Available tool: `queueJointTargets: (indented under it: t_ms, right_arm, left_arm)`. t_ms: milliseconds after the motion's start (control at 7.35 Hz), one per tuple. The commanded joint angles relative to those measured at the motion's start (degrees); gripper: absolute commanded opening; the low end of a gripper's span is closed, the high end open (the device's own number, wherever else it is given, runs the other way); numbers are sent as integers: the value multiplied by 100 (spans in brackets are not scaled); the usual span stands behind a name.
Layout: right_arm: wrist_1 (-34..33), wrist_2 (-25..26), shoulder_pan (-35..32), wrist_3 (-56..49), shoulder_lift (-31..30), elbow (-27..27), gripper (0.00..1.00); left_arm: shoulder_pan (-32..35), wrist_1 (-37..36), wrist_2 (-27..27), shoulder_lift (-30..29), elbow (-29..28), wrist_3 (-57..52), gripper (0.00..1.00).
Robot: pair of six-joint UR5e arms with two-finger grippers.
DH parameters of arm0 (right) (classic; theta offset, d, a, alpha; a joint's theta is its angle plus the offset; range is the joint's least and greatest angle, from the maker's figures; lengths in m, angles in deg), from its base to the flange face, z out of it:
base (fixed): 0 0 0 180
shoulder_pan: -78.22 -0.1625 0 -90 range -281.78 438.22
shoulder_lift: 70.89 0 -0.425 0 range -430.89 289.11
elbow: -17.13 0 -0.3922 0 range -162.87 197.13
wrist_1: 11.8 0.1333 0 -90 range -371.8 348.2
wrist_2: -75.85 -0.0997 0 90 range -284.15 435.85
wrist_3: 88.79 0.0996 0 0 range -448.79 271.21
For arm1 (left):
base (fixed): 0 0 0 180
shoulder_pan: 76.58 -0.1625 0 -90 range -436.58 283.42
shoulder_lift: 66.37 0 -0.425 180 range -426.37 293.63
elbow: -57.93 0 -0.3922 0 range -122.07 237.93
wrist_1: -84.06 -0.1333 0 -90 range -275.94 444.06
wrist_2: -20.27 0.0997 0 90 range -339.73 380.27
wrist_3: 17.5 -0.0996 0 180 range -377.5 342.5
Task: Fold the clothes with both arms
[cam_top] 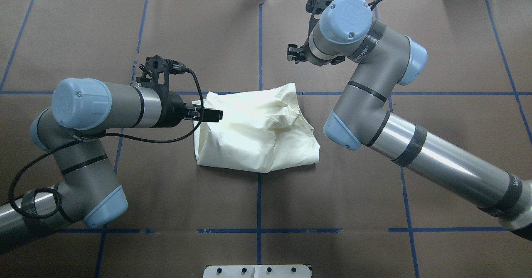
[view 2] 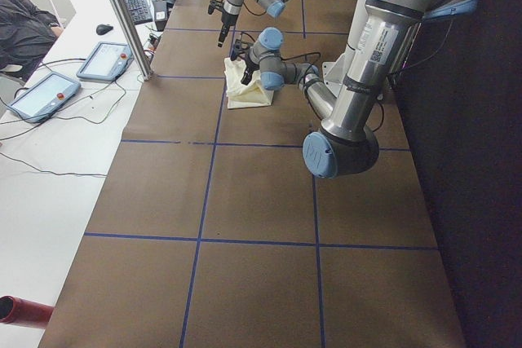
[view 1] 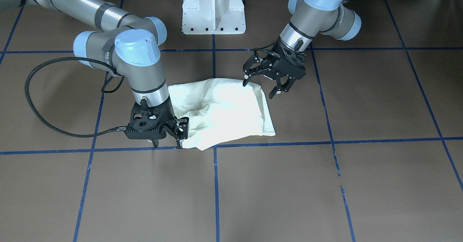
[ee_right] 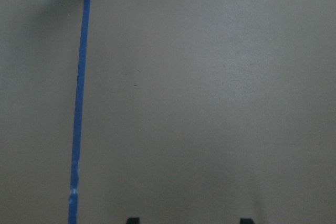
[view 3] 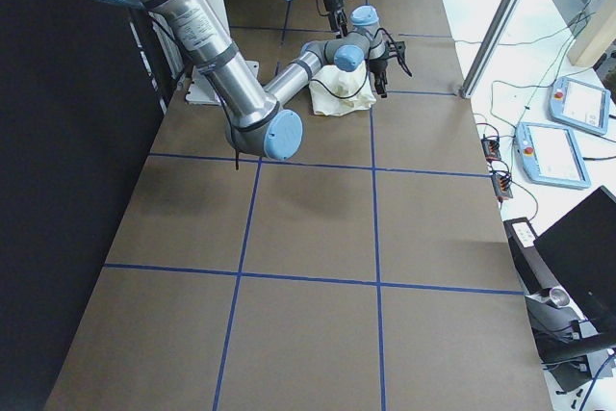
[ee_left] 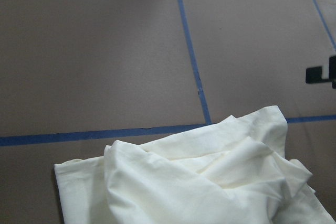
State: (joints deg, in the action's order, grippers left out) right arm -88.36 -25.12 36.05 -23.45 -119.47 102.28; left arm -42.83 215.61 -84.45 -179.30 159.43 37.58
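The shirt (cam_top: 253, 132) lies in a loose, part-folded heap at the middle of the table (cam_top: 124, 41), just out from the pedestal (view 1: 213, 10). Its plain cream side is up and no print shows. Its longer run goes from the table's left end toward its right end, with a raised ridge of creases nearer the right. The two tools stand at opposite corners of it, so the cloth lies on a diagonal between them. The left tool (view 1: 262, 88) hangs tilted above the corner nearest the pedestal and the left end, its fingers spread wide and empty, aimed down and inward. Its wrist view has the heap across the bottom, so the shirt is ahead of it and below. The right tool (view 1: 168, 143) points steeply down at the corner toward the operators' edge and the right end, low and just beside the cloth's edge. One finger overlaps that edge in the front view, though I cannot tell whether it touches. The right wrist view shows two tips well apart with only bare table between them and a tape line (ee_right: 77, 103) off to one side, so this tool is released and holds nothing, and the cloth sits off to its side, not between the fingers. By my reading, the next grasp needs the right tool to shift inward over the edge, while the left tool need only drop
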Motion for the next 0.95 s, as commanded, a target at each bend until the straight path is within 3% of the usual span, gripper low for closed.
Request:
queueJointTargets:
  t_ms: [0,136,408,816]
  right_arm:
    - [1,-98,-115,-346,-152,159,100]
    - [1,-98,-116,-347,-170,177,100]
    - [10,-98,-116,-356,-188,186,100]
    - [10,-98,-116,-347,-275,282,100]
  left_arm:
    - [0,116,-374,105,-95,-1469,100]
    - [0,499,-374,140,-331,-1735,100]
    - [-26,2426,-374,246,-1417,-1668,100]
    - [-26,2770,-626,220,-1485,-1204,91]
